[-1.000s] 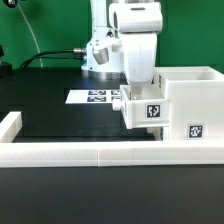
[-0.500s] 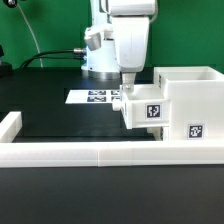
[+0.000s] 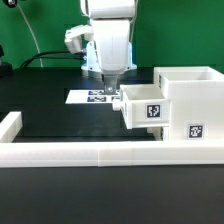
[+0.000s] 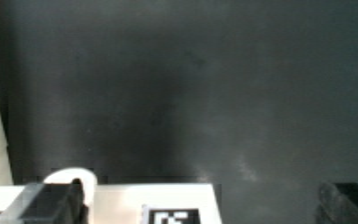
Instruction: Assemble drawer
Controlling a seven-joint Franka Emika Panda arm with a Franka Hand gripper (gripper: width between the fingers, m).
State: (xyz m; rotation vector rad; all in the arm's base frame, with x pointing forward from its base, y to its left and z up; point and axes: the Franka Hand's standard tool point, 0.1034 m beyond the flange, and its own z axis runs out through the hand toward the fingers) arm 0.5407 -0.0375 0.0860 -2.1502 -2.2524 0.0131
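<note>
- Table (image 3: 60, 115): flat black surface, also filling most of the wrist view.
- Wall (image 3: 80, 152): long, low, white, along the near table edge (short return at the exterior view's left).
- Marker board (image 3: 84, 97): flat on the table, partly hidden.
- Green backdrop (image 3: 30, 25).
- Black cable (image 3: 50, 56).

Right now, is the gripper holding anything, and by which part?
Nothing is held: the gripper hangs clear above the table, apart from the tray protruding from the box.

open black table (image 3: 60, 115) on the exterior view's left, box shell (image 3: 190, 105) with protruding tray (image 3: 145, 107) blocking right, low wall (image 3: 90, 152) along front
</note>
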